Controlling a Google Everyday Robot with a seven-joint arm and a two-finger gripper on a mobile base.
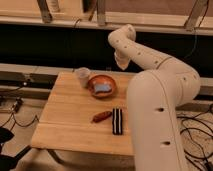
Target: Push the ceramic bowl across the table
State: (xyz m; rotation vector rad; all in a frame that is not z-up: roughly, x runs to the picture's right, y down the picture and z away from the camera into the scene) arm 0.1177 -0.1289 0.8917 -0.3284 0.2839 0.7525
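Note:
The ceramic bowl (102, 85) is reddish-brown and shallow, and sits at the back middle of the wooden table (67, 117). Something blue-grey (103, 88) lies inside it. My gripper (121, 62) hangs at the end of the white arm, above and behind the table's far edge, up and to the right of the bowl and clear of it. The forearm and big white elbow (160, 100) fill the right side of the view and hide the table's right part.
A small pale cup (82, 76) stands just left of the bowl, close to it. A reddish oblong item (102, 116) and a black rectangular object (117, 121) lie toward the table's front. Cables run over the floor on both sides.

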